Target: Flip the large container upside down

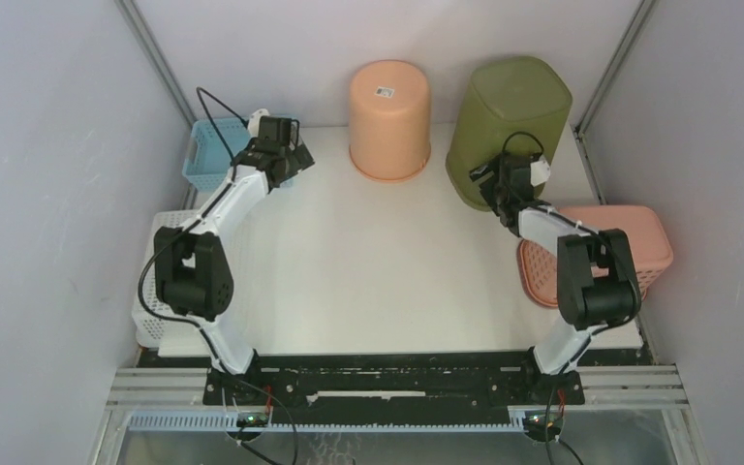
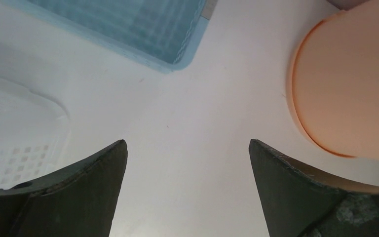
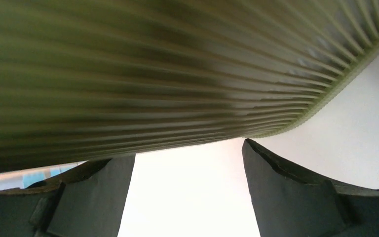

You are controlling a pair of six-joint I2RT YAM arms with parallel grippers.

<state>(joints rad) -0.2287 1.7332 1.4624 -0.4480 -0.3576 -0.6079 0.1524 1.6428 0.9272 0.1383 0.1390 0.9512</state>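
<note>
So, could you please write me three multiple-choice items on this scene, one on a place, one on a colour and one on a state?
1. Where on the table does the blue basket stand?
A. back left corner
B. front right corner
C. centre

2. What colour is the tall bin next to the right gripper?
A. white
B. olive green
C. blue

3. How do the jaws of the left gripper stand?
A. shut on the basket
B. shut, empty
C. open, holding nothing

Answers:
1 A, it sits at the back left in the top view.
2 B, its ribbed green wall fills the right wrist view.
3 C, only bare table shows between its fingers.
</note>
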